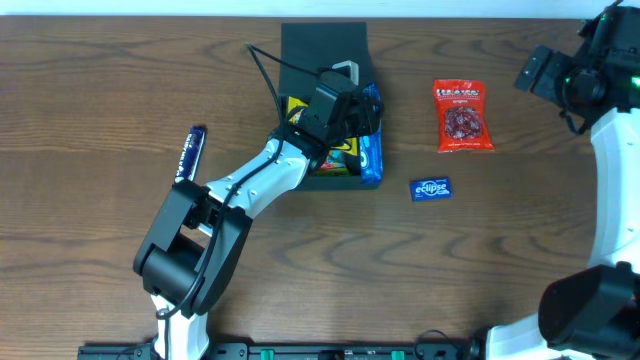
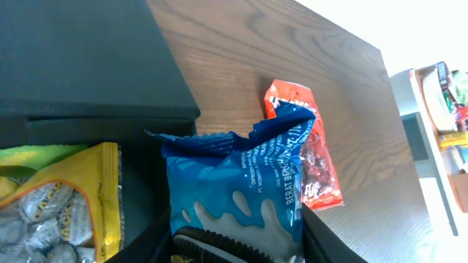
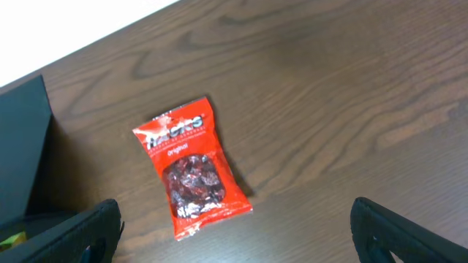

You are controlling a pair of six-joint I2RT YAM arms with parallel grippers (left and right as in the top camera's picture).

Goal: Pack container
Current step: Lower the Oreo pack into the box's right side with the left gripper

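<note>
The container (image 1: 322,45) is a dark box at the table's back centre, with its flap lid (image 2: 80,58) lying open behind it. My left gripper (image 1: 355,110) hovers over its right side, shut on a blue cookie packet (image 2: 234,190). The packet (image 1: 372,150) stands upright along the box's right wall. A yellow snack packet (image 2: 66,204) lies inside the box to its left. My right gripper (image 1: 545,70) is at the far right back, open and holding nothing (image 3: 234,234). Below it lies a red snack packet (image 3: 191,175).
The red packet (image 1: 463,115) lies on the wood to the right of the box. A small blue gum pack (image 1: 430,188) sits nearer the front. A dark blue bar (image 1: 189,152) lies left of the box. A shelf with clutter (image 2: 446,95) stands beyond the table's edge.
</note>
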